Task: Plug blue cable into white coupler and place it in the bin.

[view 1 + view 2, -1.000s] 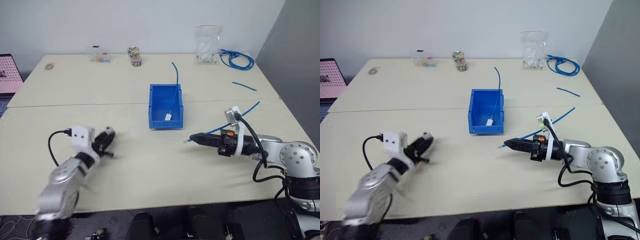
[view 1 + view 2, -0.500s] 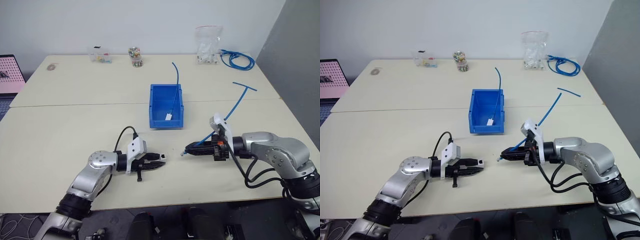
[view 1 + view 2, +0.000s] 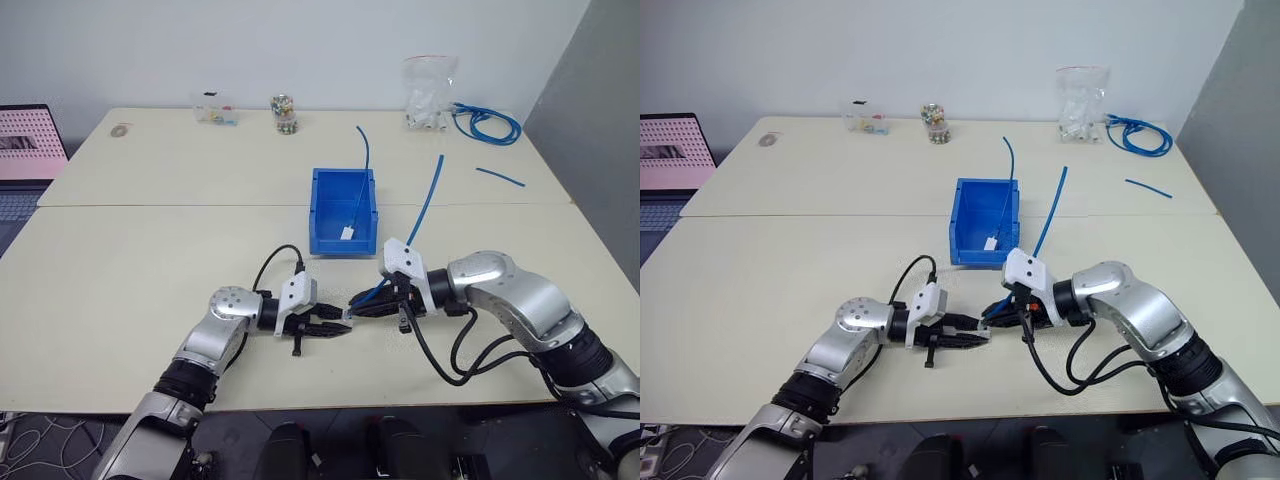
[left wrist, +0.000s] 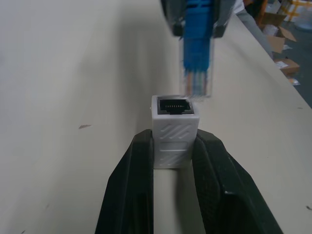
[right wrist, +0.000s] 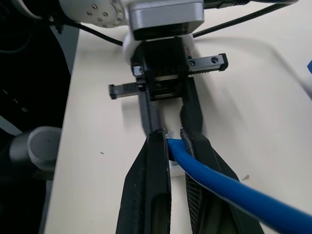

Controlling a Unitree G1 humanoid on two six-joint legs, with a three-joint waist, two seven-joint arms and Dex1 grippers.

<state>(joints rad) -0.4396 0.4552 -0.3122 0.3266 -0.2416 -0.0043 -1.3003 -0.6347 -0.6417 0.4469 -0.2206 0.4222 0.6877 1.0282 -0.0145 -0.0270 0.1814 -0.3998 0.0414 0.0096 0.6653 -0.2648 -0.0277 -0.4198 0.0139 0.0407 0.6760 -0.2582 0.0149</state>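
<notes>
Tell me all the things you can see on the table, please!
blue cable: one, bright blue, held near its plug by the right hand, rising over the table
white coupler: one, white, pinched in the left hand, socket facing the plug
bin: one, blue, mid-table, holding another blue cable with a white piece
coiled cable: one, blue, far right corner
short offcut: one, blue, right edge
clear bag: one, far side
small jar: one, far side
left hand: black, shut on coupler
right hand: black, shut on cable
</notes>
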